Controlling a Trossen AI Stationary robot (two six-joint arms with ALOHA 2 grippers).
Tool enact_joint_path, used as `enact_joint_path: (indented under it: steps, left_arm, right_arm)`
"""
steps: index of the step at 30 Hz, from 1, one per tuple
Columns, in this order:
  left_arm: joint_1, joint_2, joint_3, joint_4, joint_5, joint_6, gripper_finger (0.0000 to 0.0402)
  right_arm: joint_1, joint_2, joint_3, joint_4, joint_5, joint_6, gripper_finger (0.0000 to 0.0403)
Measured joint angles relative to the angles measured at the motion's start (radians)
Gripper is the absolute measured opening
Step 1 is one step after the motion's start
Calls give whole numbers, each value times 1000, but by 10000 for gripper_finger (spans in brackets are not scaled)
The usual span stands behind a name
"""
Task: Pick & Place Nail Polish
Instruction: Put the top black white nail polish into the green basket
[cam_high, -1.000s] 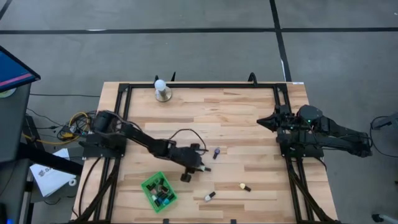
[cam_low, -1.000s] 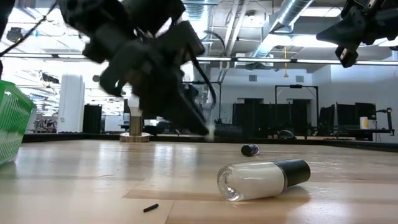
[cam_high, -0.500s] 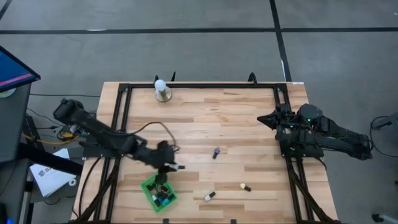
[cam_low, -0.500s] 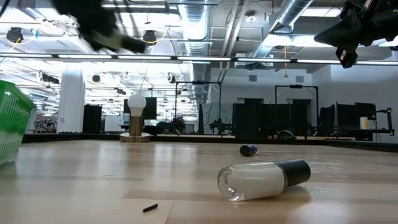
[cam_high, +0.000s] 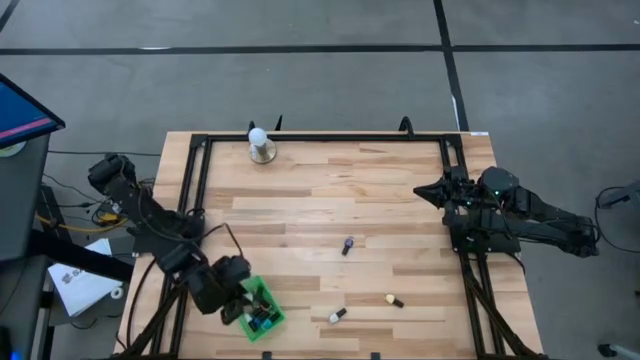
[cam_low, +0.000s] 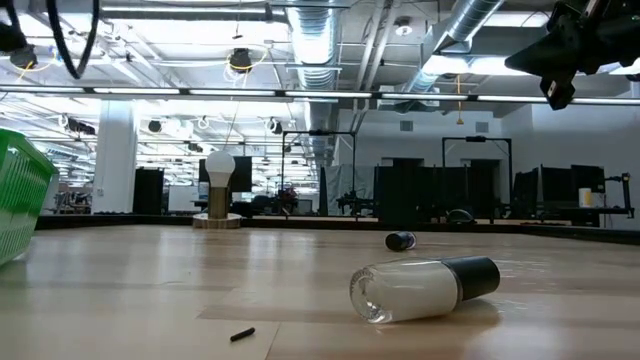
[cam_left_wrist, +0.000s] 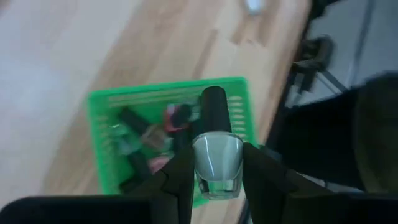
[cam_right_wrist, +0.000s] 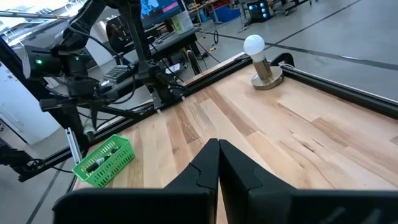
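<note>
Bottle (cam_left_wrist: 216, 155) of pale polish, pinched by left gripper (cam_left_wrist: 216, 171) across its glass body over green basket (cam_left_wrist: 102, 102): small, light, rigid, slippery, breakable. Right gripper (cam_right_wrist: 217, 163) fingers closed, empty.

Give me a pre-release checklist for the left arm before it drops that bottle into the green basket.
1. Bottle held: ok. The left gripper has its jaws closed on a pale nail polish bottle with a dark cap.
2. Gripper over the basket: ok. In the left wrist view the green basket lies right beneath the bottle.
3. Room in the basket: ok. Bottles already lie inside, with bare floor between them.
4. Drop height: cannot tell.
5. Right arm clear: ok. The right gripper waits shut at the table's right edge.
6. Bottles left on the table: not ok. Three lie loose, among them a white bottle.
</note>
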Motion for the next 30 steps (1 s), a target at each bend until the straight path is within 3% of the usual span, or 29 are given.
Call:
enact_joint_path:
  steps: [7, 18, 30]
  left_arm:
    - [-7, 6, 0, -114, -19, -136, 98]
    - [-6, 116, 0, -100, 59, -229, 102]
    - [15, 220, 0, -48, 77, -248, 104]
  right_arm:
    - [1, 0, 0, 0, 0, 0, 0]
    - [1, 0, 0, 0, 1, 0, 0]
    - [1, 0, 0, 0, 21, 0, 0]
